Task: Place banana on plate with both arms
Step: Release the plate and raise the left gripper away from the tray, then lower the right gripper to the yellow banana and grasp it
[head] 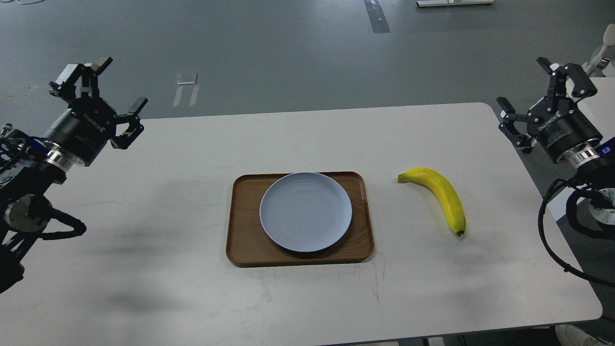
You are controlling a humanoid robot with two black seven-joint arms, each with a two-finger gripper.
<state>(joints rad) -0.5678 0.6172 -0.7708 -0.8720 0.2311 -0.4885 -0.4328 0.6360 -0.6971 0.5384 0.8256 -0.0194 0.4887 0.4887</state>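
Note:
A yellow banana [441,194] lies on the white table to the right of the tray, its dark tip toward me. A pale blue-grey plate [305,211] sits empty on a brown wooden tray [245,240] at the table's middle. My left gripper [98,91] is open and empty, raised over the table's far left corner, well away from the plate. My right gripper [540,91] is open and empty, raised past the table's far right edge, up and right of the banana.
The white table [163,288] has rounded corners, with grey floor beyond its far edge. Black cables [557,230] hang from my right arm beside the table's right edge.

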